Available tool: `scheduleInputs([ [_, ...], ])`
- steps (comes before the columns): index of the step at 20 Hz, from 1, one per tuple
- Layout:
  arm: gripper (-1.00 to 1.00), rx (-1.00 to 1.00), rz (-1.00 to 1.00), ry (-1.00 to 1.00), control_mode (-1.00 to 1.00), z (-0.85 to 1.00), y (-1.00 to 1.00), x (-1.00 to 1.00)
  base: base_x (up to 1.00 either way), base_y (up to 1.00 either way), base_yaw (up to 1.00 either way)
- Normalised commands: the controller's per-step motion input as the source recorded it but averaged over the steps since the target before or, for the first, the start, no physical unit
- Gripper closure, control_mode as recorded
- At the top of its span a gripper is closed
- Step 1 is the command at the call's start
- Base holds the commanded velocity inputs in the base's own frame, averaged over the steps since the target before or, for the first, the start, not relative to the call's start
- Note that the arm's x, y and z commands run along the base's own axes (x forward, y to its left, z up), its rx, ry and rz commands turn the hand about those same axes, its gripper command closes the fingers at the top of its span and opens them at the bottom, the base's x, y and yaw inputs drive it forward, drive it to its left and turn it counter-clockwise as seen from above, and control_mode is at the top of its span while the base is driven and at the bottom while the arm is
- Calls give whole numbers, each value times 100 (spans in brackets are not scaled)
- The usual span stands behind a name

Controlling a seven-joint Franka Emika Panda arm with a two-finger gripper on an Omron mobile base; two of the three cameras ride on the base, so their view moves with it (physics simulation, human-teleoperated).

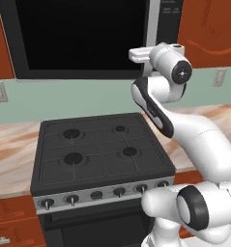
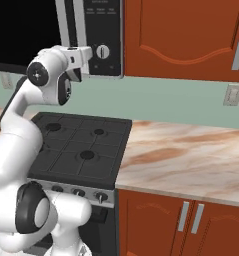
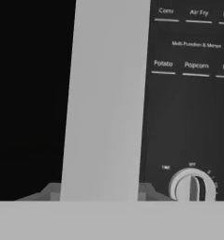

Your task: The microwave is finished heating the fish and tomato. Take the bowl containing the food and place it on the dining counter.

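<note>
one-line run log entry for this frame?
phase: open microwave | fingers closed on door handle | door shut | bowl unseen

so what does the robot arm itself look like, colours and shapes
The arm is glossy white, built of rounded, bulging segments with dark bands at the joints. Round dark caps sit on the joint ends, one with a small pale dot at its centre. The hand is a boxy white block, and the gripper has small pale grey fingertips. No cables show.
</note>
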Motion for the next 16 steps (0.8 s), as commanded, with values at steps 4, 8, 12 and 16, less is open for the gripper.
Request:
scheduleInputs([
  [4, 100, 0, 0, 0, -100, 62, 40, -100, 0, 0, 0],
  [8, 100, 0, 0, 0, -100, 68, 46, -100, 0, 0, 0],
  [12, 100, 0, 2, -2, -100, 69, 44, -100, 0, 0, 0],
  [16, 100, 0, 1, 0, -100, 70, 51, -100, 0, 0, 0],
])
